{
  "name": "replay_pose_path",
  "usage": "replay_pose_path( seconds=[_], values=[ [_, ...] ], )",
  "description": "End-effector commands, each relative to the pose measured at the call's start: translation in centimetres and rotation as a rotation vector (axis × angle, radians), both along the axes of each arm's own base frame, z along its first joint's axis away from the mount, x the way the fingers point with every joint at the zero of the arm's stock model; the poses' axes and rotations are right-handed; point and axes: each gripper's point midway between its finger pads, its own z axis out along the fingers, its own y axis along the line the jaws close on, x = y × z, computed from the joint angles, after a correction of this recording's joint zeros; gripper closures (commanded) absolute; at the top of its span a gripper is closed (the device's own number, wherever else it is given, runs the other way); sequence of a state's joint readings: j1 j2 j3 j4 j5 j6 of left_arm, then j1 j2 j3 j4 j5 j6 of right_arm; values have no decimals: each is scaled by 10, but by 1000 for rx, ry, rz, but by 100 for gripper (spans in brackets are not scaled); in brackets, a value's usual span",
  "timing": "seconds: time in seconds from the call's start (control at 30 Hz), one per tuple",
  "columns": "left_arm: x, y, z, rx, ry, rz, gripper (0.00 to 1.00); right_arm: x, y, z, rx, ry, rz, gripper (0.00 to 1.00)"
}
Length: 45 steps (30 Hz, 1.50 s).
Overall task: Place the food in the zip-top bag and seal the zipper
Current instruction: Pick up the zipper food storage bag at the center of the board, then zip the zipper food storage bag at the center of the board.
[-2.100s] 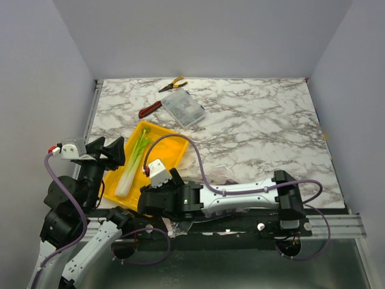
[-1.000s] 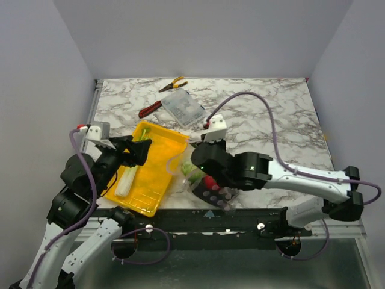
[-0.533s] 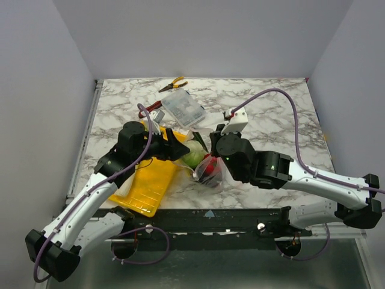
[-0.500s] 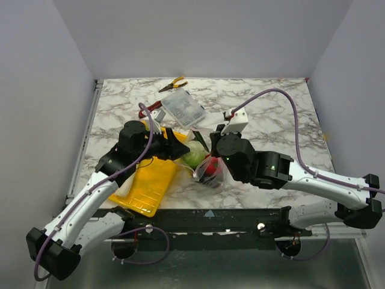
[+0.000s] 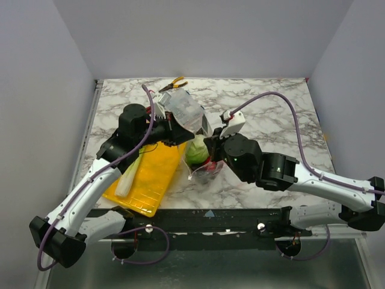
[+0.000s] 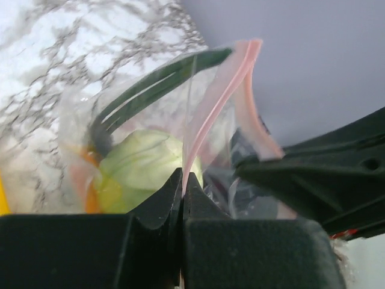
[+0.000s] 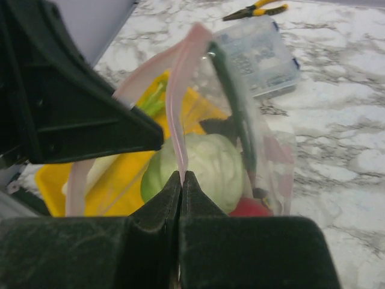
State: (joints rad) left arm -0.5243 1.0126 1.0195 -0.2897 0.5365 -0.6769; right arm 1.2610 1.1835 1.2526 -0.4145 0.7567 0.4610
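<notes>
Above the marble table (image 5: 271, 102) sags the floppy zip-top bag (image 5: 201, 162), its bottom maybe touching. The left gripper (image 6: 182, 186) and right gripper (image 7: 181, 186) each pinch its pink zipper (image 6: 212, 111). Thin, slippery: hold that strip.

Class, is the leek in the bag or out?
Out: the leek lies on the tray, outside the bag.

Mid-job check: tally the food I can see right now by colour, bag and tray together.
Pale green: 1, cabbage in the bag
Red: 1, tomato in the bag
Dark green: 1, leafy greens in the bag
White-green: 1, leek on the tray
Orange: 1, item beside the cabbage in the bag
Total: 5 visible; the bag may hide more.
</notes>
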Motion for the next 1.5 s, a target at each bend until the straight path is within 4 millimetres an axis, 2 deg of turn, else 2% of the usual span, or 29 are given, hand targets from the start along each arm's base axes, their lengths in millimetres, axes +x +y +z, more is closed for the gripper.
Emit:
replay_pose_path(
  seconds=[0.0, 0.07, 0.23, 0.37, 0.5, 0.6, 0.73, 0.83, 0.9, 1.03, 1.17, 1.3, 1.47],
  values=[
    [-1, -26, 45, -116, -21, -148, 100, -18, 42, 33, 195, 33, 176, 100],
    [-3, -38, 46, -150, 16, -211, 100, -11, 41, 33, 265, 59, 103, 100],
    [-14, -53, 36, -172, 41, -307, 99, 1, 10, 22, 498, 116, -123, 100],
    [-17, -53, 18, -174, 41, -324, 90, 4, -14, 7, 656, 115, -216, 99],
    [-19, -54, 10, -200, 18, -341, 80, 9, -29, -13, 688, 121, -301, 100],
    [-20, -53, 13, -220, -21, -342, 67, 11, -32, -19, 696, 124, -331, 100],
    [-23, -46, 27, -221, -109, -319, 40, 12, -32, -14, 708, 121, -337, 100],
    [-23, -32, 36, -150, -210, -248, 24, 12, -33, -11, 729, 121, -347, 100],
    [-20, -18, 37, -86, -268, -167, 19, 13, -35, -11, 745, 124, -355, 100],
    [-22, 13, 33, -24, -374, -22, 18, 13, -37, -10, 763, 128, -367, 100],
    [-44, 35, 37, -43, -448, 36, 20, 13, -37, -10, 770, 130, -373, 100],
    [-68, 39, 21, -25, -547, -8, 26, 13, -36, -11, 783, 137, -377, 100],
    [-91, 36, 4, -69, -659, -37, 27, 14, -33, -10, 789, 143, -376, 100]
  ],
)
